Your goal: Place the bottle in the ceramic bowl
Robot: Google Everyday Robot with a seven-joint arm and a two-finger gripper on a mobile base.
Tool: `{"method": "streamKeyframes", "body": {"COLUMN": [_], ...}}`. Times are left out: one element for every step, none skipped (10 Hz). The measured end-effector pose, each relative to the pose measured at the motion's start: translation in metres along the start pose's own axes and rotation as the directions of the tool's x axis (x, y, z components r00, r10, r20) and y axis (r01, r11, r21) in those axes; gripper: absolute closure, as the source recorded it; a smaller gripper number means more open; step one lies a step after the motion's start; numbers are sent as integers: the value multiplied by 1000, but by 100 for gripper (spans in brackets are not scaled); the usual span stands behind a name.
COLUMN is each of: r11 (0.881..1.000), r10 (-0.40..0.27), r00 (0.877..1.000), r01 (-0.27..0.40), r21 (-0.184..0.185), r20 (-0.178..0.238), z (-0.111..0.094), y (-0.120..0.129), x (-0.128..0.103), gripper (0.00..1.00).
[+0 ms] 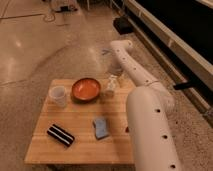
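The small white bottle (110, 88) stands upright on the wooden table (80, 150), just right of the ceramic bowl (86, 89). The bowl is orange-red inside, with a darker rim and nothing in it. My white arm rises from the lower right and bends over the table's back right corner. My gripper (114, 71) hangs down from it, directly above the bottle and slightly behind it. It holds nothing that I can see.
A translucent white cup (58, 95) stands left of the bowl. A black object with white stripes (60, 135) lies at the front left and a blue-grey object (101, 127) at the front middle. My arm covers the table's right edge. Bare floor lies around the table.
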Motion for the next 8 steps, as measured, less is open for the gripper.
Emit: {"method": "streamKeyframes", "body": {"r11": [1000, 1000, 1000, 999, 999, 999, 999, 998], "r10": [-9, -20, -29, -37, -42, -39, -35, -36], "r00": [1000, 1000, 1000, 999, 998, 997, 993, 987], "r01": [9, 20, 29, 37, 41, 37, 31, 28], "r21": [-5, -7, -10, -17, -24, -29, -36, -50], "r20": [6, 5, -1, -14, -45, -73, -116, -157], "z": [7, 23, 32, 40, 45, 50, 53, 59], "y": [1, 2, 2, 0, -2, -2, -2, 0], "x": [-1, 1, 2, 3, 9, 15, 24, 32], "gripper": [20, 20, 20, 20, 20, 20, 20, 20]}}
